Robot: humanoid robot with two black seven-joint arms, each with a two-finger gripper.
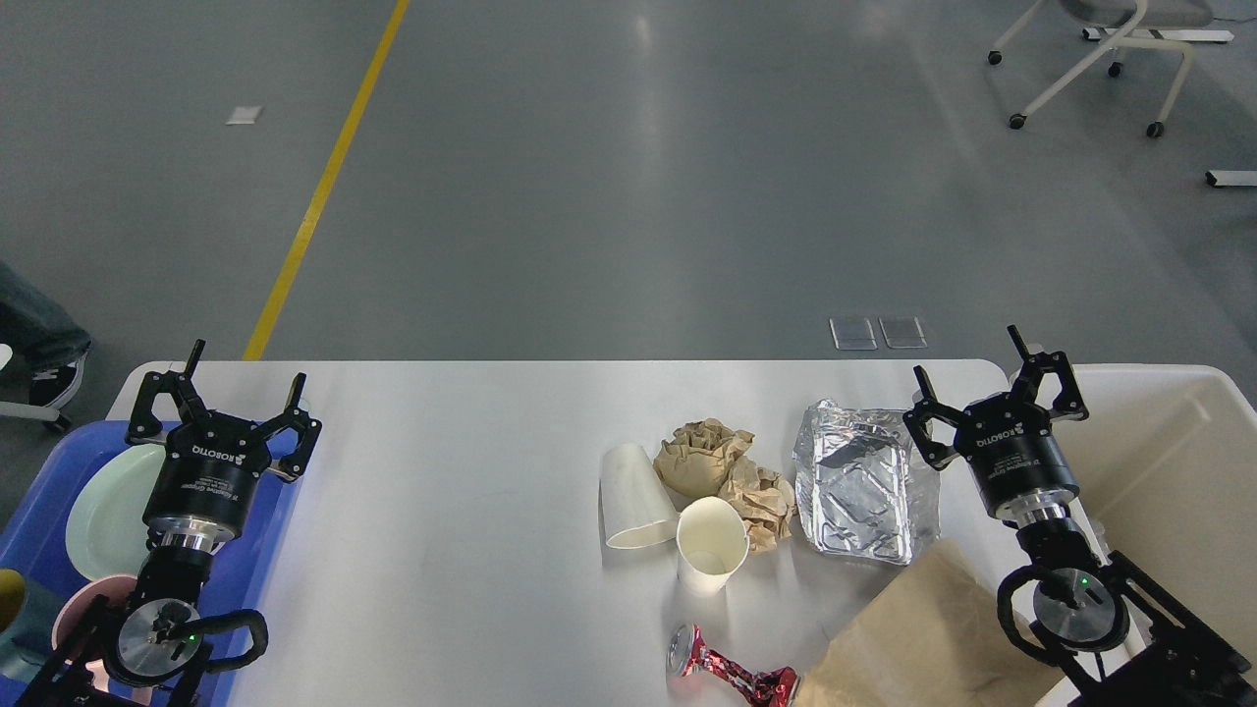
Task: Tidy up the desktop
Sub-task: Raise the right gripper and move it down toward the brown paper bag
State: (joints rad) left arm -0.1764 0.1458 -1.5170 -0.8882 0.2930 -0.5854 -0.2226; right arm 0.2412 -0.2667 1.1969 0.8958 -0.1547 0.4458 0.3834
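Across the lower half of the view stretches the desktop (442, 471), white and wide, with litter bunched right of centre. Off its right end sits a cream bin (1178, 462); at the left, a blue tray (39, 511) holding a pale green plate (103, 511). Next down in size: a brown paper bag (923, 648), a crumpled foil tray (859, 486), crumpled brown paper (727, 471), one paper cup lying on its side (633, 496), another upright (711, 545), and a crushed red can (732, 673). Right gripper (997, 388) hangs spread wide and empty just beside the foil; left gripper (224, 398) spread wide too, empty, over the tray's edge. The right gripper is rising slightly, with the foil still on the desktop.
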